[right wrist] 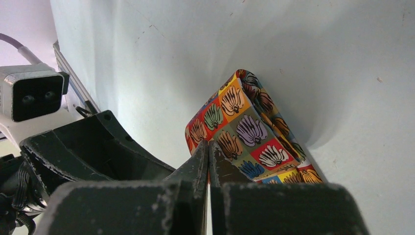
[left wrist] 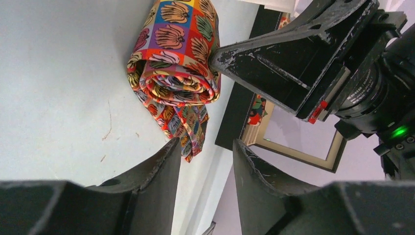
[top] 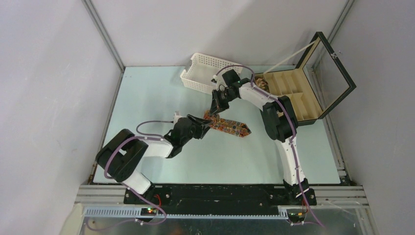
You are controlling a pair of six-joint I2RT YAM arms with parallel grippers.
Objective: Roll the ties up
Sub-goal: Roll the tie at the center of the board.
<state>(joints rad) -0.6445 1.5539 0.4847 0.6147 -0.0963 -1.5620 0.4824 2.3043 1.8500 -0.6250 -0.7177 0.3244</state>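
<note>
Right now the roll is only partly made: the long narrow fabric necktie printed with red, orange, purple and yellow squares lies on the pale blue-green table between the two arms. Its narrow end is wound into a small flattened coil, and the wider part stretches out flat towards the right arm's base. The right tool has its fingers pressed together, and its tip touches the side of the coil as if pinning it in place. I cannot tell whether a thin fold of cloth is caught between them. The left tool sits just beside the coil on the other side with its fingers spread. Nothing is gripped, and the loose pointed tail of the tie lies well beyond the mouth of the gap. I would judge the step in hand to be winding this one tie, with most of its length already taken up. The next move seems to call for the left tool to close on the coil and turn it along the flat strip while the right one steadies it, or the layers may spring loose. The white perforated plastic basket and the black compartmented box with its glass lid raised stand at the far side of the table.
</note>
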